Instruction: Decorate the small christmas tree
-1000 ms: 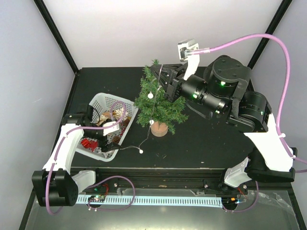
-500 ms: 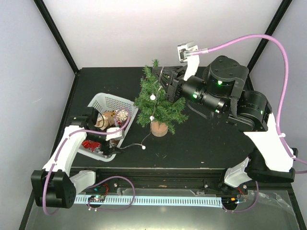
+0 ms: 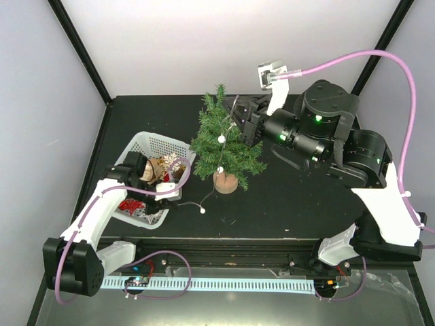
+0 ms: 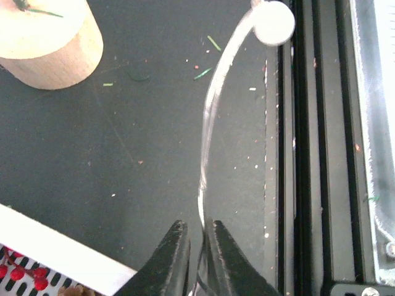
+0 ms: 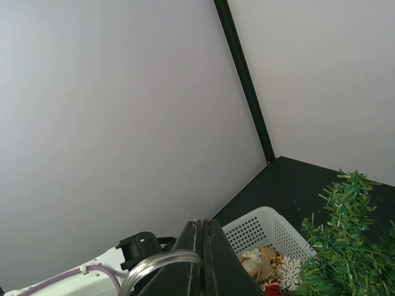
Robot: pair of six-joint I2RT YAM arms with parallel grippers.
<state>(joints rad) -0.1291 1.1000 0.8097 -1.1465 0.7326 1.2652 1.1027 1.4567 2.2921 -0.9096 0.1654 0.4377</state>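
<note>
Barely begun, I judge: my right gripper [image 3: 239, 117] clamps the clear bead garland [image 4: 208, 129] atop the small christmas tree [image 3: 224, 155] mid-bench [image 3: 292, 197], my left gripper [image 4: 197, 237] pinches its lower stretch, and ornaments [image 3: 158, 167] lie unhung in the basket [image 3: 144, 140].

Basket [image 3: 166, 139] left of the small christmas tree [image 3: 224, 146], on table [image 3: 292, 197]

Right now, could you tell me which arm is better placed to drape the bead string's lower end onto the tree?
Probably left: the left claw is shut on the bead string near the small christmas tree's wooden base, while the right claw is up by the treetop.
</note>
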